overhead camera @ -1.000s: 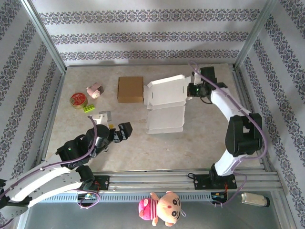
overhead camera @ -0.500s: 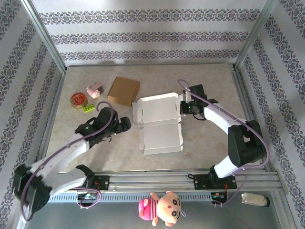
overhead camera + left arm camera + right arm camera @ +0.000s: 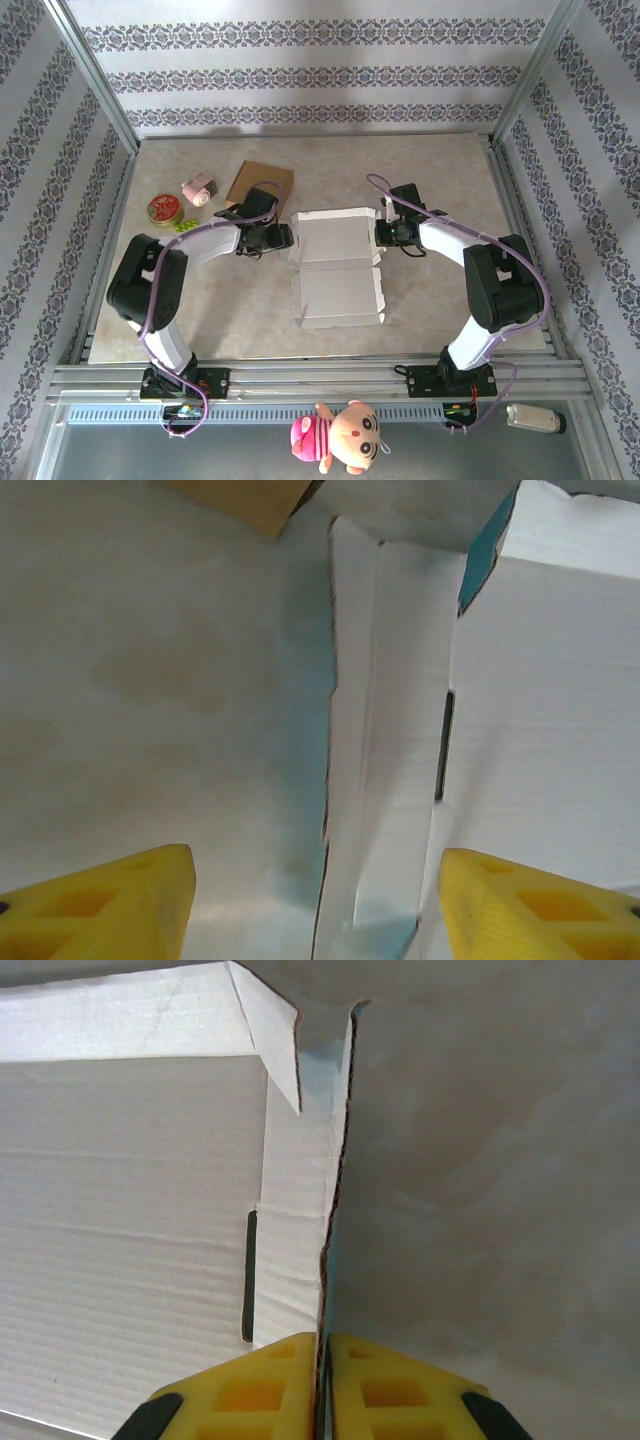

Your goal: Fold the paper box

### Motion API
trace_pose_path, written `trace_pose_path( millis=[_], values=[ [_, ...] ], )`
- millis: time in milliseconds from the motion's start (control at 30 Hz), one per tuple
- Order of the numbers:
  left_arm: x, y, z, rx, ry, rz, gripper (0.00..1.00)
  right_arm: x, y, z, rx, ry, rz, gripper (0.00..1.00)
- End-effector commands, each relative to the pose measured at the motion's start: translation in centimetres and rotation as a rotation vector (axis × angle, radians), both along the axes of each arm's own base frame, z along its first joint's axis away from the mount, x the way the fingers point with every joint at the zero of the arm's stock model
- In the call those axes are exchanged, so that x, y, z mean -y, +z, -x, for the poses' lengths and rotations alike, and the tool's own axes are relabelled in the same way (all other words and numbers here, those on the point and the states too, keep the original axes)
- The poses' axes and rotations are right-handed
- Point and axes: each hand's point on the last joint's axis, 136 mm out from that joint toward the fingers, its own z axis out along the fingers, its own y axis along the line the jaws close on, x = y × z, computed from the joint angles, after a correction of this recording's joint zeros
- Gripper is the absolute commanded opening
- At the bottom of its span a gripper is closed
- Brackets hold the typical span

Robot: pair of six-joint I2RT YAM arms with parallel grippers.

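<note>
Right now the paper box lies opened out in the middle of the table, between the two arms, with its side walls raised; the right gripper has its jaws pressed together on the thin edge of the right side flap, while the left gripper stands with jaws spread, a yellow finger on either side of the left side flap and neither touching it. The main risk, as I judge it, is a crooked close on the left: that flap sits nearer one finger than the other, so closing could push it over or crease it off its score line; pulling from both sides at once could tear the card at the slots, or drag the sheet against the brown carton near its far left corner; the right pinch, holding only the very edge, could slip and let that wall drop.
</note>
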Motion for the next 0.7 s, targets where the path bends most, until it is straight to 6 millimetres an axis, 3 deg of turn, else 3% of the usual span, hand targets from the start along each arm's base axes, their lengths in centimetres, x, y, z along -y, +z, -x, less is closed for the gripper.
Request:
trace_pose_path(
  millis=[0, 133, 267, 333, 433, 567, 667],
  values=[
    [1.4, -0.2, -2.4, 0.030, -0.080, 0.049, 0.56, -0.1, 0.1, -0.3, 0.007, -0.003, -0.023, 0.11],
    [2.4, -1.3, -3.1, 0.001, -0.119, 0.079, 0.33, -0.2, 0.3, -0.6, 0.017, -0.004, -0.026, 0.10],
    [4.3, 0.2, -3.6, 0.083, -0.191, 0.180, 0.02, -0.2, 1.1, -0.8, 0.035, -0.007, -0.036, 0.13],
    [4.9, 1.8, -3.7, 0.173, -0.258, 0.209, 0.00, -0.3, 3.1, -1.0, 0.086, -0.006, -0.046, 0.27],
    [4.9, 3.7, -3.6, 0.279, -0.347, 0.177, 0.00, 0.0, 7.4, -1.4, 0.211, 0.002, -0.034, 0.58],
    [4.9, 6.2, -3.6, 0.436, -0.481, 0.117, 0.00, 0.1, 14.1, -2.0, 0.432, 0.059, 0.002, 0.77],
    [4.9, 7.9, -3.7, 0.571, -0.547, 0.076, 0.00, -1.7, 16.4, -1.8, 0.592, 0.292, 0.072, 0.81]
  ],
)
